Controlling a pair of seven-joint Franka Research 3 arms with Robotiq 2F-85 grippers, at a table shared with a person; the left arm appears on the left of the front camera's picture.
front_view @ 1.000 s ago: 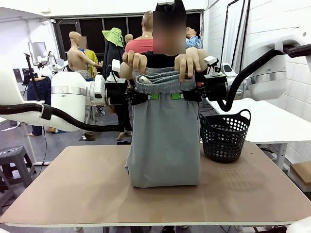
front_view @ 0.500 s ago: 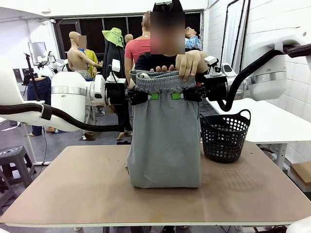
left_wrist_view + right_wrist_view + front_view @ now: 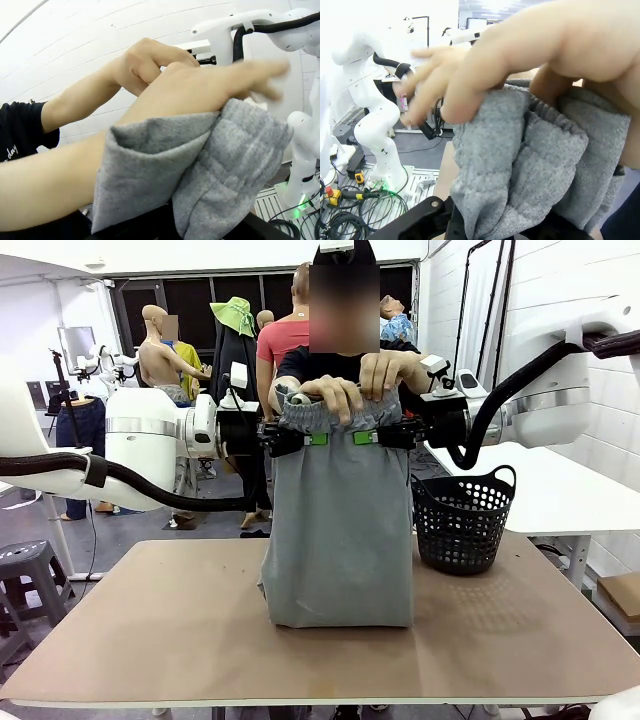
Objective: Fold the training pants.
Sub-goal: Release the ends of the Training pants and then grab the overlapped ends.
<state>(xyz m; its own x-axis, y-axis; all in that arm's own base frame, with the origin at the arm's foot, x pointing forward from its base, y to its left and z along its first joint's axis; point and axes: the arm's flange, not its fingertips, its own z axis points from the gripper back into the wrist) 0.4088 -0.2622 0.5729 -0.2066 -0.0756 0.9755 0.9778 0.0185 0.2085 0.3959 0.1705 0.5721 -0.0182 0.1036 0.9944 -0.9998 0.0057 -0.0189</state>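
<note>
Left jaws shut on pants (image 3: 340,530) at waistband. One pants, hanging between both jaws, hem on surface (image 3: 150,630). Two hands (image 3: 330,395) of the person grip the waistband just above jaws. Right jaws shut on waistband. One basket (image 3: 462,525) below right jaws.

White arms (image 3: 150,435) carried black cables (image 3: 150,495). The left tool (image 3: 312,438) and right tool (image 3: 368,438) were black with green pads (image 3: 318,438). The person (image 3: 297,364) wore a black T-shirt (image 3: 20,130).

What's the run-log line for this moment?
left gripper: shut on training pants | right gripper: shut on training pants | person's hands: gripping waistband | hem: on table
</note>
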